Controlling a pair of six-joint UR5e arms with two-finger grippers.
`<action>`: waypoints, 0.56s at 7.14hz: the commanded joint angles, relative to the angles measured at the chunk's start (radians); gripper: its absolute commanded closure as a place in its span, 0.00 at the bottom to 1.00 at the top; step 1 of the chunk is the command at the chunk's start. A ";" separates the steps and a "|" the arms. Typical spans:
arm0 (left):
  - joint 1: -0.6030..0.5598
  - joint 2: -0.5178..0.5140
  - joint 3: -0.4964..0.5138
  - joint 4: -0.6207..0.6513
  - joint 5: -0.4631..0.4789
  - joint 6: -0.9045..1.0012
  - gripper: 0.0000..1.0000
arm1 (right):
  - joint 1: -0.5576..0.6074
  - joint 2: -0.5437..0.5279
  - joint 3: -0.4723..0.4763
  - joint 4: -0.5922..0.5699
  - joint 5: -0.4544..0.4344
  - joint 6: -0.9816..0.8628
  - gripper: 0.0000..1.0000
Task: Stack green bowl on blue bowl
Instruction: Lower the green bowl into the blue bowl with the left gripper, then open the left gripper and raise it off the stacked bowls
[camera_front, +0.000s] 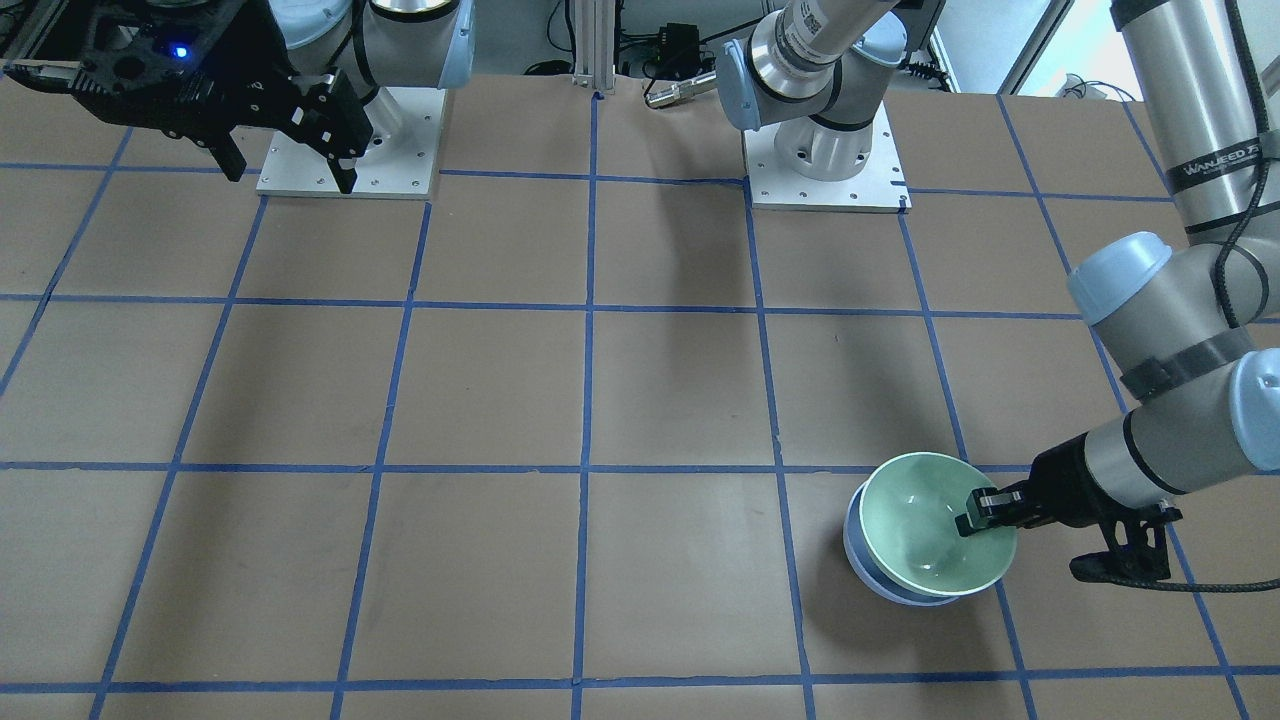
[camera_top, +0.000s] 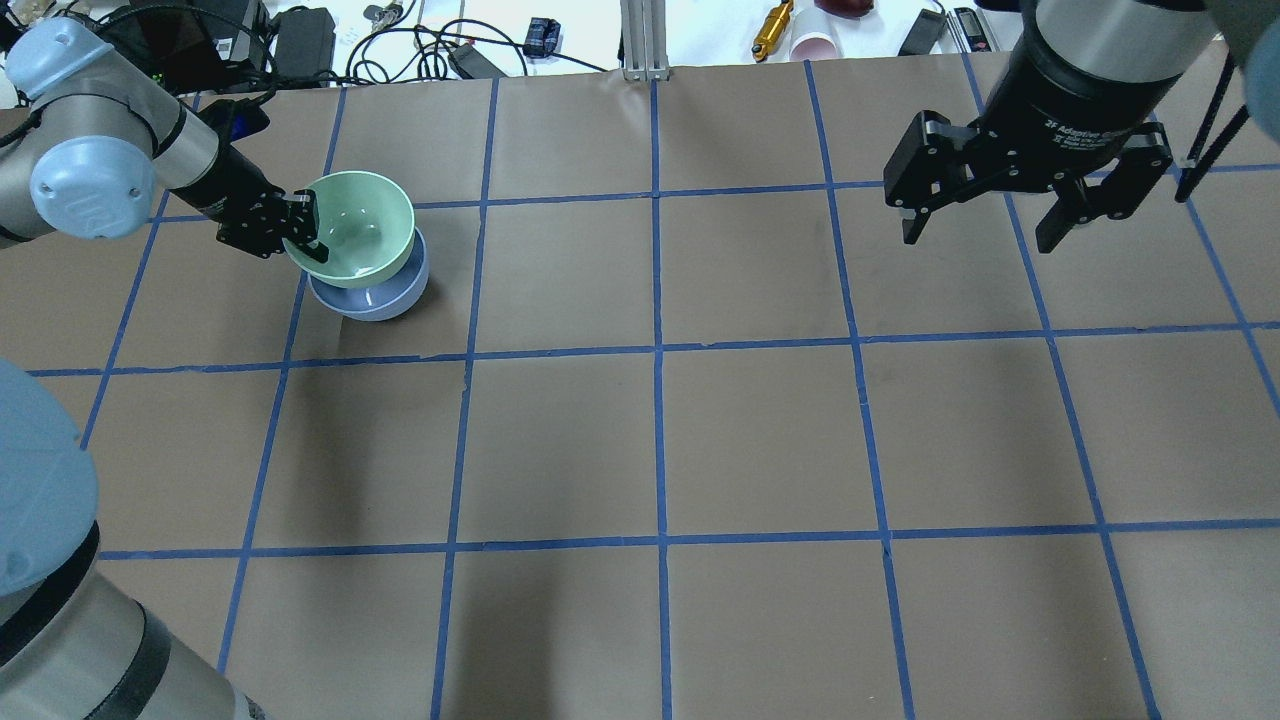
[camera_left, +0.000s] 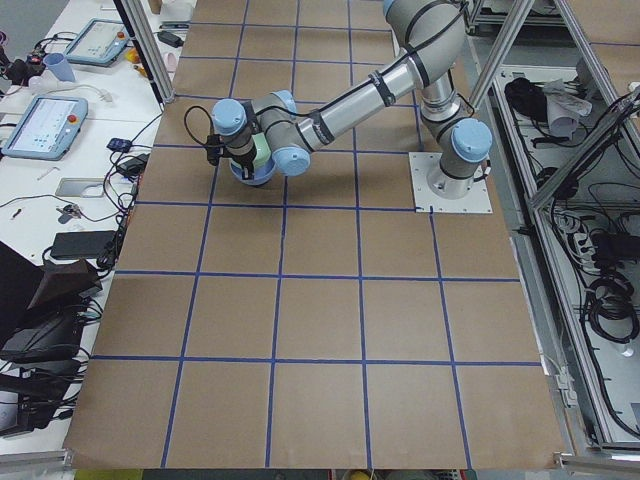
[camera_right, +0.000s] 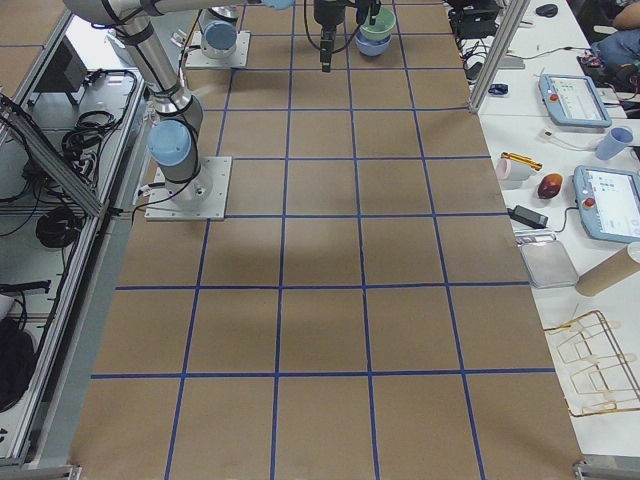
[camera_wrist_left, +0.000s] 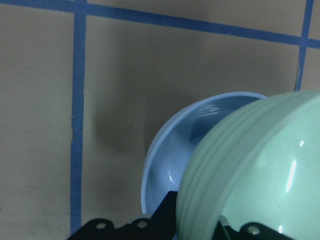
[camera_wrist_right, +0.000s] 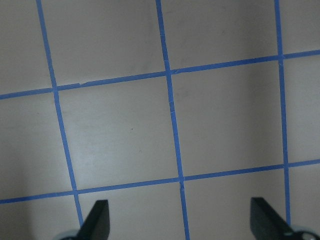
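Left hand (camera_top: 306, 232) pinches the rim of the green bowl (camera_top: 365, 225), held tilted and off-centre over the blue bowl (camera_top: 378, 300) beneath. Release at this angle risks it sliding out sideways.

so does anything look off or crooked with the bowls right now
The green bowl sits off-centre over the blue bowl, seemingly tilted rather than nested level; the left gripper grips its rim. Nothing looks spilled or damaged.

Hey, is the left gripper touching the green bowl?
Touching. The overhead view shows the left gripper clamped on the rim of the green bowl, one finger inside it.
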 joint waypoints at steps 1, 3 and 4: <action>0.001 0.004 -0.002 -0.001 0.001 0.001 0.00 | 0.000 0.000 0.000 0.000 0.000 0.000 0.00; 0.001 0.032 0.001 -0.025 0.051 0.000 0.00 | 0.000 0.000 0.000 0.000 0.000 0.000 0.00; -0.001 0.050 0.008 -0.056 0.085 0.000 0.00 | 0.000 0.000 0.000 0.001 0.000 0.000 0.00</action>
